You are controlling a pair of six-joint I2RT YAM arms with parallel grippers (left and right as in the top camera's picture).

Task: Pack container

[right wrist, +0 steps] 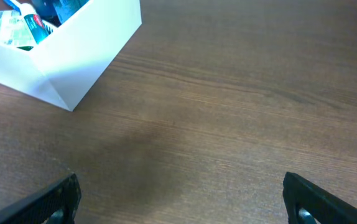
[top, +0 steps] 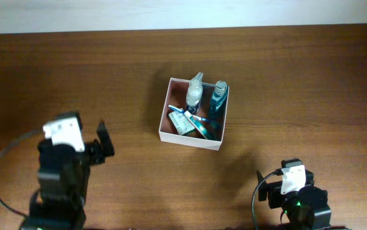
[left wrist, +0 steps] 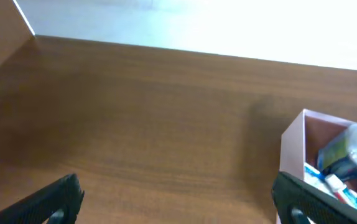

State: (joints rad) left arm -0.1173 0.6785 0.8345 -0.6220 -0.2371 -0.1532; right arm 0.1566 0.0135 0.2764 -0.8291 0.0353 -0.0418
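The container [top: 164,118], a shallow square box with white walls, stands at the table's middle. It holds a clear spray bottle [top: 195,91], a blue bottle [top: 218,97], a toothpaste tube [top: 200,126] and a small packet [top: 181,122]. It also shows in the left wrist view [left wrist: 293,149] and the right wrist view [right wrist: 85,59]. My left gripper [left wrist: 175,199] is open and empty, at the front left, away from the box. My right gripper [right wrist: 178,199] is open and empty, at the front right, with the box's corner ahead of it.
The wooden table [top: 298,83] runs to a pale wall at the back edge [top: 183,16]. Both arms sit near the front edge, the left arm [top: 62,166] and the right arm [top: 295,195].
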